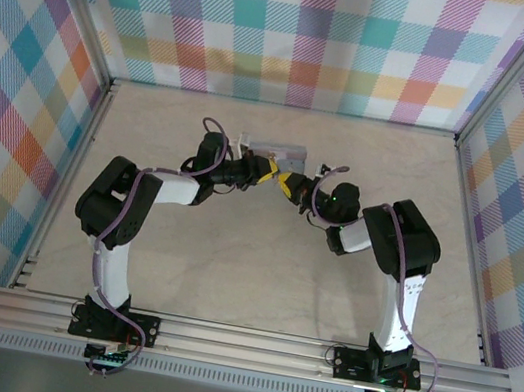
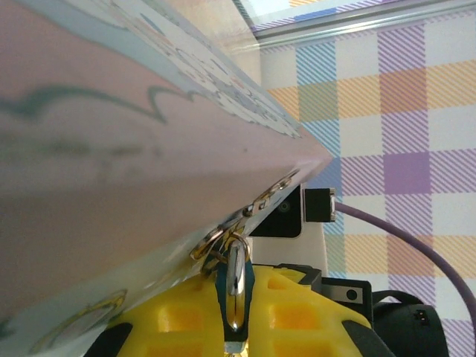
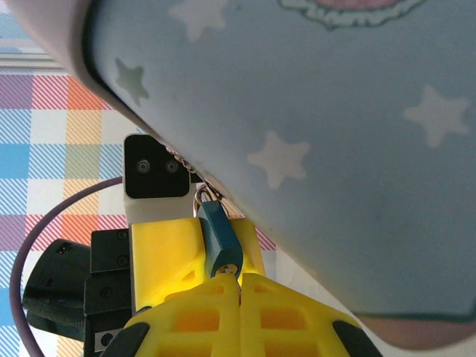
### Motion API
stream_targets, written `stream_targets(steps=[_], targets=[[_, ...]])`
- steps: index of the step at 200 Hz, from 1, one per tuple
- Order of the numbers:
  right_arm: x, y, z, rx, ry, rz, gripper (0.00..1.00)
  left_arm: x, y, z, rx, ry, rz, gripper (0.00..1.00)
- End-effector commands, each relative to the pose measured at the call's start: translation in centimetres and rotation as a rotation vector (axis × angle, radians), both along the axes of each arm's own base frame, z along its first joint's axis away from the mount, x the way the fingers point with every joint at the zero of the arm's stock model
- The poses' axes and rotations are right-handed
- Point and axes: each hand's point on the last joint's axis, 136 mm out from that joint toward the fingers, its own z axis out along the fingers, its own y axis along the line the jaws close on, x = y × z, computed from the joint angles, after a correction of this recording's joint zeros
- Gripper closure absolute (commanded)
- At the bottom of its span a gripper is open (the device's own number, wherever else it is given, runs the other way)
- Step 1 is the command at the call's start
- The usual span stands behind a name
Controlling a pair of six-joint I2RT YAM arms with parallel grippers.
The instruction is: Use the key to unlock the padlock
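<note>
The small blue padlock (image 3: pixel 218 236) hangs by its shiny shackle from the clasp of a pastel tin (image 3: pixel 335 149). My left gripper (image 2: pixel 236 297) is shut on the padlock (image 2: pixel 237 282), its yellow fingers (image 3: pixel 167 256) pressing the lock's sides. My right gripper (image 3: pixel 239 281) is shut on the key (image 3: pixel 234 271). Only a sliver of the key's metal shows, right at the keyhole in the padlock's lower end. In the top view both grippers, left (image 1: pixel 264 171) and right (image 1: pixel 287 185), meet tip to tip just in front of the tin (image 1: pixel 276 148).
The tin (image 2: pixel 111 149) lies at the back middle of the pale tabletop (image 1: pixel 258 277), close over both wrists. Checked cloth walls (image 1: pixel 301 30) enclose the table on three sides. An aluminium rail (image 1: pixel 247 341) runs along the near edge by the arm bases.
</note>
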Motion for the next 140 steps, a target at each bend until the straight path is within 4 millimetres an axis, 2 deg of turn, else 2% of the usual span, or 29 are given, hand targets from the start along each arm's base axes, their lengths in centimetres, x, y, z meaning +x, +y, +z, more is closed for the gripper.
stream_targets(steps=[1, 27, 52, 81, 140], targets=[[-2.0, 1.4, -0.6, -0.044, -0.009, 0.065, 0.93, -5.9, -4.1, 1.4, -0.019, -0.009, -0.238, 1.00], [-3.2, 0.1, -2.2, -0.110, 0.012, 0.050, 0.83, -4.7, -3.0, 0.7, 0.014, -0.003, -0.184, 1.00], [-4.6, -0.9, -3.6, -0.183, 0.031, 0.056, 0.65, -4.3, -2.7, -0.2, 0.028, 0.012, -0.171, 1.00], [-6.4, -1.9, -5.3, -0.317, 0.061, 0.086, 0.61, -4.3, -2.6, -0.8, 0.037, 0.023, -0.163, 1.00], [-8.7, -4.3, -5.0, -0.599, 0.000, 0.128, 0.57, -4.3, -2.6, -1.2, 0.040, 0.034, -0.166, 1.00]])
